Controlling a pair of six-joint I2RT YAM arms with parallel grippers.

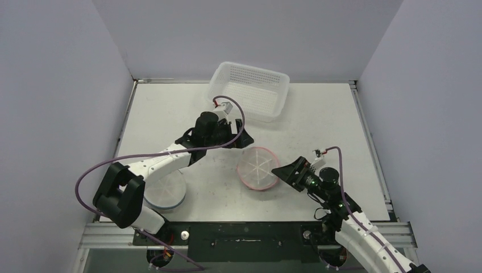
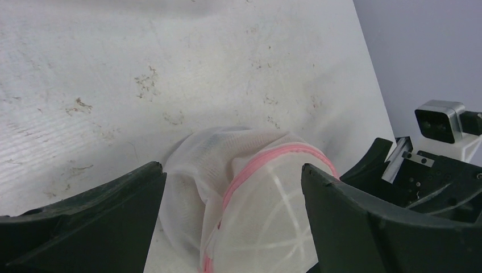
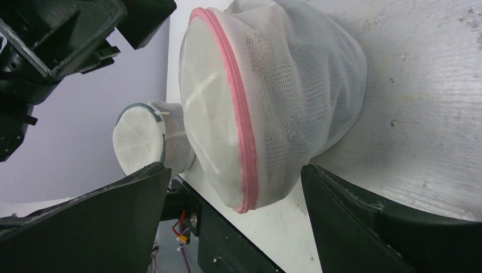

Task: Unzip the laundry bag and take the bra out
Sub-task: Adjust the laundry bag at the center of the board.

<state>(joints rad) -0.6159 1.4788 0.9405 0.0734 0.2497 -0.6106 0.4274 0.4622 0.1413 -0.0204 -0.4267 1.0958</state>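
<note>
beside right pincer [image 1: 286, 169], seemingly zipped bag [image 1: 257, 168]

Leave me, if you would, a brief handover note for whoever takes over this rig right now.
Left gripper: open, empty, aimed at the pink-zip laundry bag.
Right gripper: open, empty, facing the same bag from its near right side.
The bag sits mid-table. A blue-trimmed bag lies under the left arm, and a white basket stands at the far edge.
Done: nothing that shows; the zip looks shut.
Left: grip the bag, unzip it, and take out the bra, which is not visible.
</note>
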